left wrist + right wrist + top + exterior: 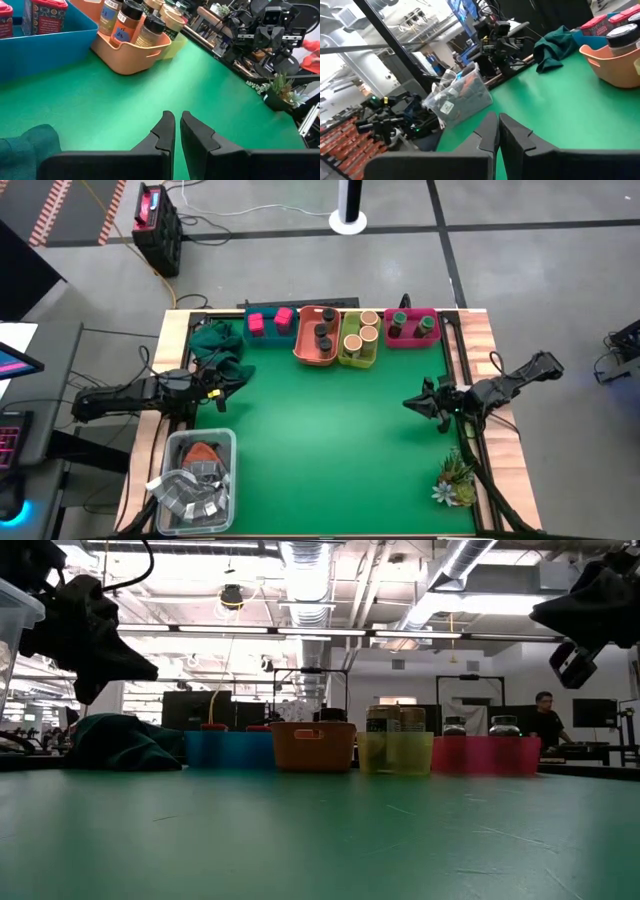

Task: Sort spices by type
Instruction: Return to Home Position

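Observation:
Four trays stand in a row along the table's far edge. The blue tray (268,327) holds two pink boxes (271,320). The orange tray (316,338) holds dark-lidded jars (125,22). Tan-topped cylinders (361,332) sit in the yellow-green tray (357,344), and green-topped jars (412,323) in the pink tray (412,331). My left gripper (177,120) hovers shut above the table's left side, holding nothing. My right gripper (497,120) hovers shut above the right side, also holding nothing.
A dark green cloth (219,345) lies bunched at the far left, near the left gripper. A clear tub of grey packets (195,480) sits at the near left corner. A leafy plant sprig (454,477) stands at the near right. Bare green mat (330,450) fills the middle.

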